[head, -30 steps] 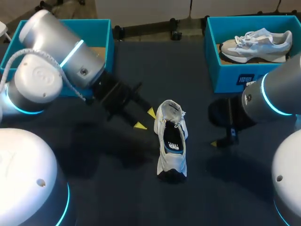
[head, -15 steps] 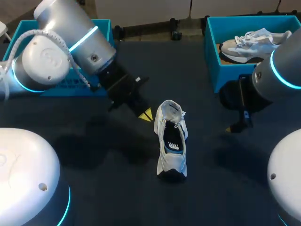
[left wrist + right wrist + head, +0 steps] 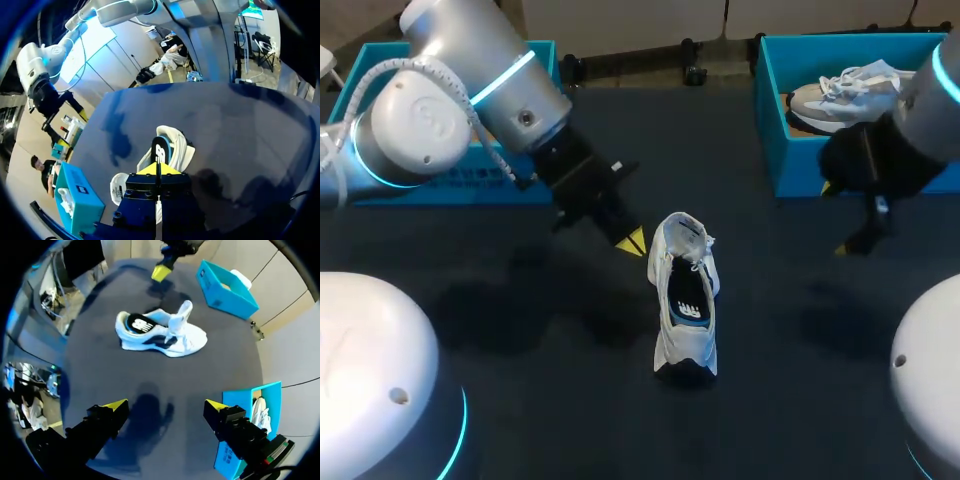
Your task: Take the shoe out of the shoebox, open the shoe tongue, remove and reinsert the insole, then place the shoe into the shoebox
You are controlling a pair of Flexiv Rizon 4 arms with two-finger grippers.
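White with a dark insole visible in its mouth, the shoe (image 3: 686,300) stands on its sole at the middle of the dark table (image 3: 520,400), outside both boxes, with the heel toward the near edge and the toe toward the far edge. Its tongue stands raised at the far end of the opening. My left gripper (image 3: 631,242) sits just left of the toe and apart from it. In the left wrist view its yellow tips are pressed together with nothing between them (image 3: 158,169), and the shoe (image 3: 167,145) lies directly ahead. My right gripper (image 3: 833,219) is well to the right of the shoe, just in front of the right shoebox (image 3: 800,160). In the right wrist view its fingers stand wide apart and empty (image 3: 165,405), with bare table under them and the shoe (image 3: 160,332) well ahead. That teal shoebox, at the far right, holds a second white shoe (image 3: 860,95). A second teal box (image 3: 542,70) stands at the far left, partly hidden behind my left arm, and I cannot make out its contents.
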